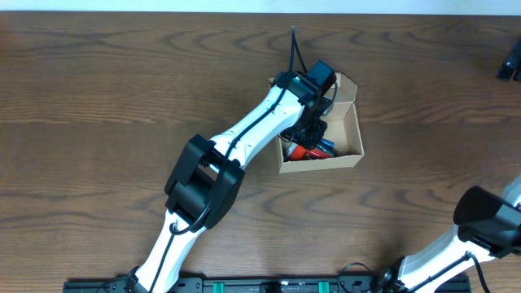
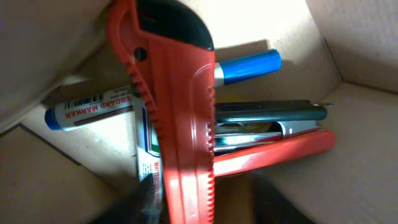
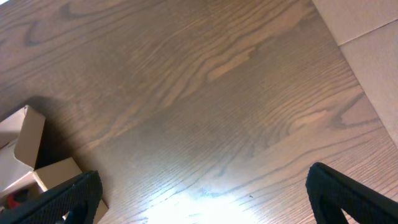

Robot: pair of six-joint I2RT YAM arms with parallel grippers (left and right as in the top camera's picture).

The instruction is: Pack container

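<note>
From overhead we see the dark brown wooden table (image 1: 98, 73) with the small rectangular tan cardboard container (image 1: 350, 159) near its middle, its flap lid open. The left gripper (image 1: 313, 133) sits inside it, and its white arm covers the container's left side. Red and blue items show beneath. Part of the right gripper shows at the far right edge, well apart.

The left wrist view looks into the container. We see a red ridged plastic tool (image 2: 180, 124) with metal parts crossing over a white whiteboard marker (image 2: 93, 111) and a black and red stapler (image 2: 273, 112). A blue cylinder (image 2: 249, 64) shows beyond it. Blurred dark fingers (image 2: 140, 199) flank the red tool, and we cannot tell whether they pinch it.

In the right wrist view, the right gripper (image 3: 205, 202) hangs over bare table with its fingers spread wide. The container's corner shows at the left edge.
</note>
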